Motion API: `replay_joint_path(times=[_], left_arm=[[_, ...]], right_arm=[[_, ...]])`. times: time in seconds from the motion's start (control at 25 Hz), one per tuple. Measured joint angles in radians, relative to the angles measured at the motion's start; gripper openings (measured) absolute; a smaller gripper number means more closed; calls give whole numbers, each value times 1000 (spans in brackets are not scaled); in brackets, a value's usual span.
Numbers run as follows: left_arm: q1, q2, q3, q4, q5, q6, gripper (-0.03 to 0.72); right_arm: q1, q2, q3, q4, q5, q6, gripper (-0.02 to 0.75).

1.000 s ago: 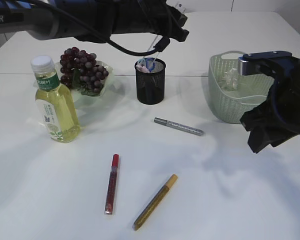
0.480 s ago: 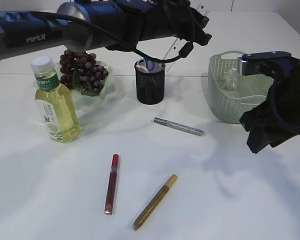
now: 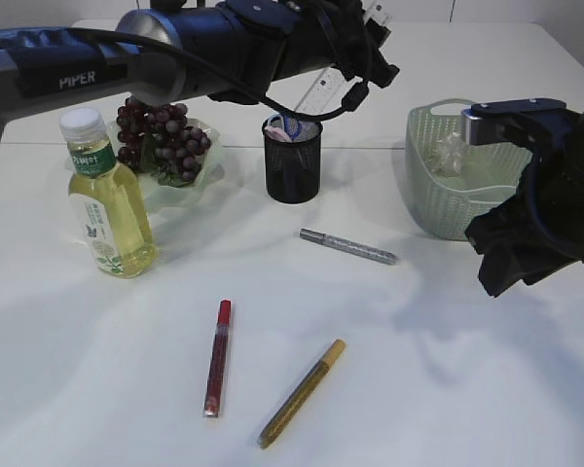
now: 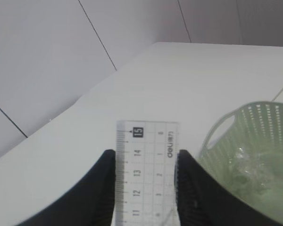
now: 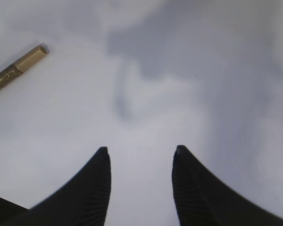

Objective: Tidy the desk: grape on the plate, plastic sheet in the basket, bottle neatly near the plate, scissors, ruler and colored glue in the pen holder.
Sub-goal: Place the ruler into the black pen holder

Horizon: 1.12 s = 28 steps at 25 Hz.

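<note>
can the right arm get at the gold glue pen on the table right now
Probably yes. The right gripper hangs open and empty above bare table, and the gold glue pen lies in the open to its left, its cap end in the right wrist view. Nothing lies between them.

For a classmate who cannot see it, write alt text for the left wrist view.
The left end effector grips a clear ruler between two black fingers, over a white table. A green basket holding crumpled plastic sheet sits at right.

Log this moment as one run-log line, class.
left gripper: shut on clear plastic ruler | above black mesh pen holder | right gripper: open, empty
</note>
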Motion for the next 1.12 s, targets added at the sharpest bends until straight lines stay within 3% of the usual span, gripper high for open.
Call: replay_joint_path(times=[1.12], left_arm=[[0,19,0,122,-52,2,279]], right_arm=[[0,0,0,28,-4,-21,350]])
